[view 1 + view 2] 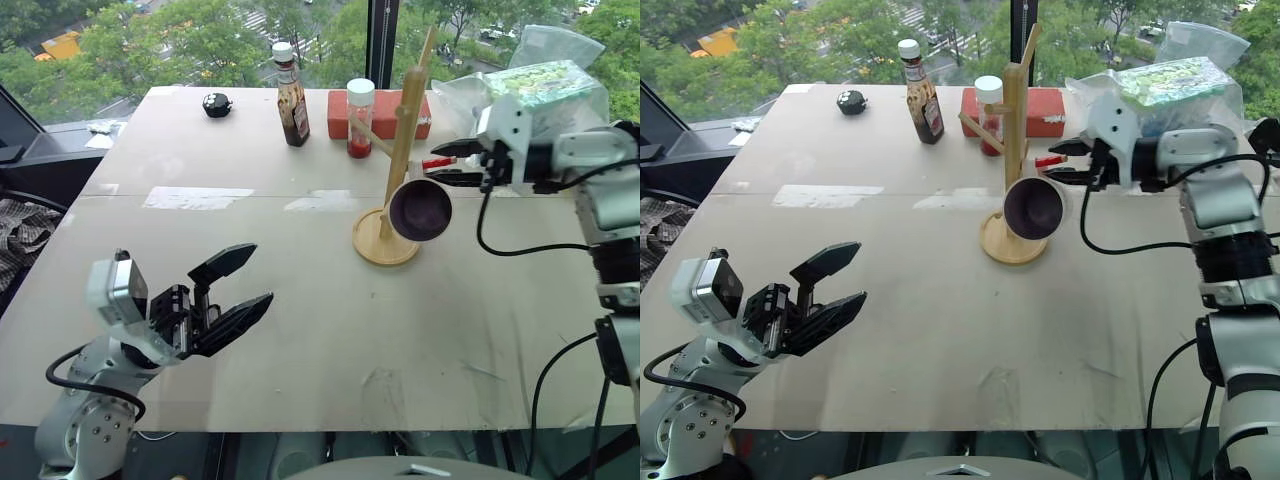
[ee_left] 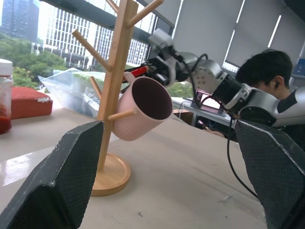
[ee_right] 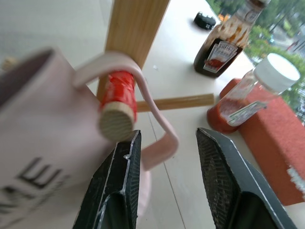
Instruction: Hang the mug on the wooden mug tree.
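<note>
The pink mug (image 1: 420,208) hangs by its handle (image 3: 157,138) on a red-taped peg (image 3: 116,102) of the wooden mug tree (image 1: 405,130), its dark mouth turned toward me. My right gripper (image 1: 436,163) is level beside that peg. It is open, one finger on each side of the handle's outer loop, with a gap between finger and handle. My left gripper (image 1: 258,275) is well above the table's near left, open with nothing between its fingers, and points toward the tree.
Along the far edge of the table (image 1: 300,350) stand a brown sauce bottle (image 1: 291,100), a jar with red contents (image 1: 359,120), a red box (image 1: 385,110) and a small black object (image 1: 217,104). A plastic bag (image 1: 540,85) lies at the far right. A person (image 2: 264,71) sits beyond the table.
</note>
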Available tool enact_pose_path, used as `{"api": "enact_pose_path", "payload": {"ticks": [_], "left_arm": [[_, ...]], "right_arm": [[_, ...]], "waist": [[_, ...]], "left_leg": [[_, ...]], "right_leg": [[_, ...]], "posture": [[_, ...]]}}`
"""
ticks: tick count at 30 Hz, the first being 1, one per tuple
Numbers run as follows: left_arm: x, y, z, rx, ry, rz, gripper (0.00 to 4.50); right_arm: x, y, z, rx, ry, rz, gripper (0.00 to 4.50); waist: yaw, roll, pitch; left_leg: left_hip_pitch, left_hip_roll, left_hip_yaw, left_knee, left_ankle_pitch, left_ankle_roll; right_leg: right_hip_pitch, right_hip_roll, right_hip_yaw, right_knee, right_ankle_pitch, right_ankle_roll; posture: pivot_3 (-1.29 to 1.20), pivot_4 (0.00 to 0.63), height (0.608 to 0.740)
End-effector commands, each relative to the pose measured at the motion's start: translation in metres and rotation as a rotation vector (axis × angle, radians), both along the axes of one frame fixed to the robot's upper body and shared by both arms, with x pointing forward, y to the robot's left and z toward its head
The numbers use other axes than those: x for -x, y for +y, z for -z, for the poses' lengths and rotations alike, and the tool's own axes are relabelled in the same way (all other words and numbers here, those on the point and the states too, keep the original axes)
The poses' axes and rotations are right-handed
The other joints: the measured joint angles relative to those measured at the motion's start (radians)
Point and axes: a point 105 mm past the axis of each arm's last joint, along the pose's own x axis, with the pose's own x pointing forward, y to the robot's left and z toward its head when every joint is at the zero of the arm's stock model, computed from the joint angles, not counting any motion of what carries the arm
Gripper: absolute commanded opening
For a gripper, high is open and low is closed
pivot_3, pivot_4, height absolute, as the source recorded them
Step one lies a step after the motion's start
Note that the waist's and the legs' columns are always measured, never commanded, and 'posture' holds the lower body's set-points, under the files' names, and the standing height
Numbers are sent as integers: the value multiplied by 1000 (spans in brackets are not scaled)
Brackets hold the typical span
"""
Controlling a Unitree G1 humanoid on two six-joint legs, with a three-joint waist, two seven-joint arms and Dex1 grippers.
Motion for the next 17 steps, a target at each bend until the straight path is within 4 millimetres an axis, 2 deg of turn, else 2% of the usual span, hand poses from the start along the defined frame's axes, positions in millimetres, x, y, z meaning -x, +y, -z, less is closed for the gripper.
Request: {"api": "enact_pose_path", "payload": {"ticks": [1, 3, 10, 14, 17], "left_arm": [[-3, -4, 1, -48, 12, -20, 4500], [-6, -2, 8, -82, 42, -45, 4500], [-17, 15, 37, -250, 125, -178, 4500], [-15, 23, 52, -308, 189, -185, 4500], [-18, 25, 56, -339, 205, -189, 4500]], "right_arm": [[28, -20, -23, -89, -23, 39, 1787], [39, -39, -12, -105, 24, 118, 1787], [74, -101, 66, -79, 202, 397, 1787], [94, -118, 105, -79, 276, 494, 1787], [99, -122, 116, -114, 281, 533, 1787]], "waist": [[-3, 0, 0], [-4, 0, 0], [-6, 0, 0], [-8, 0, 0], [-8, 0, 0]], "left_leg": [[0, 0, 0, 0, 0, 0], [1, 0, 0, 0, -1, 1], [3, -1, 1, 0, -2, 3], [4, 0, 2, 0, -1, 2], [4, 0, 2, 0, -2, 3]], "right_leg": [[0, 0, 0, 0, 0, 0], [0, 0, 0, 0, 0, 0], [1, 1, 2, 1, 0, 0], [1, 3, 4, 1, 0, 0], [2, 5, 5, 1, 0, 0]], "posture": [[0, 150, 740], [0, 150, 740], [0, 150, 740], [0, 150, 740], [0, 150, 740]]}}
